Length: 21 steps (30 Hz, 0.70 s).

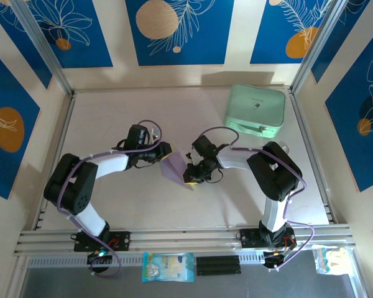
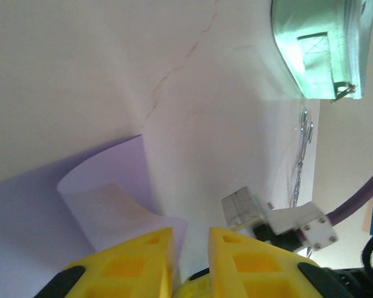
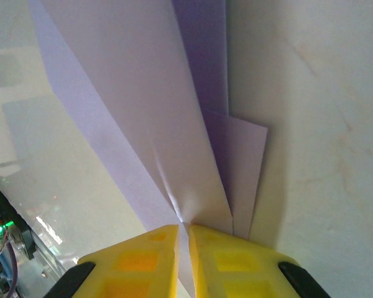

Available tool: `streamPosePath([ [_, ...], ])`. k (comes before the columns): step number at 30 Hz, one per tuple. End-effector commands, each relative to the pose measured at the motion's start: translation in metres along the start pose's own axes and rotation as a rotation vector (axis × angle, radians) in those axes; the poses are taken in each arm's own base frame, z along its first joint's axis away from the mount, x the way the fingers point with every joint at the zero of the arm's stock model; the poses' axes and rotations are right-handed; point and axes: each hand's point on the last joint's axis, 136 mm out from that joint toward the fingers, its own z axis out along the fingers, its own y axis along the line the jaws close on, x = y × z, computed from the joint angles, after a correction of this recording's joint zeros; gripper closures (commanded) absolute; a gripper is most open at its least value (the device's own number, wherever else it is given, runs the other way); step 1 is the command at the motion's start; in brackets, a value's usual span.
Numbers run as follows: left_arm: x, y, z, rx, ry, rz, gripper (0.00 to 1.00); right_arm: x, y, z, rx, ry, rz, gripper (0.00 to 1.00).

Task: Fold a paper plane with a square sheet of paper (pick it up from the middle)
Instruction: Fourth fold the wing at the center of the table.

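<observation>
Mid-fold: sheet of paper [image 1: 174, 167] sitting creased over table [image 1: 143, 205] middle. Right gripper [image 3: 185, 237] jaws clamping folded corner. Left gripper [image 2: 191, 247] jaws hovering nearly together at paper edge, can't tell if gripping. Next, I'm guessing: pressing crease flat, edges aligned.

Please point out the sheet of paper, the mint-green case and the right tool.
sheet of paper [image 1: 173, 167]: top external view, middle of its lilac surface.
mint-green case [image 1: 255, 110]: top external view, centre of its lid.
right tool [image 3: 183, 233]: right wrist view, between the yellow fingertips, shut on the sheet.
</observation>
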Motion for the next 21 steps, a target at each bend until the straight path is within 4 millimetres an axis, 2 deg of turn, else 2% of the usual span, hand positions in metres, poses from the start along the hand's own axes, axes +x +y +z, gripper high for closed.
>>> streamPosePath([
  [1, 0.012, 0.001, 0.000, 0.027, 0.016, 0.015, 0.80, 0.030, -0.030, 0.005, 0.077, 0.092, 0.051, 0.84],
  [8, 0.029, -0.010, 0.011, 0.082, 0.053, 0.058, 0.81, 0.028, -0.033, 0.006, 0.088, 0.100, 0.071, 0.84],
  [12, 0.034, -0.002, 0.023, 0.057, 0.078, 0.050, 0.81, 0.027, -0.035, 0.006, 0.094, 0.103, 0.079, 0.84],
  [21, 0.033, 0.018, 0.037, -0.003, 0.083, 0.022, 0.81, 0.031, -0.041, 0.007, 0.112, 0.114, 0.097, 0.84],
])
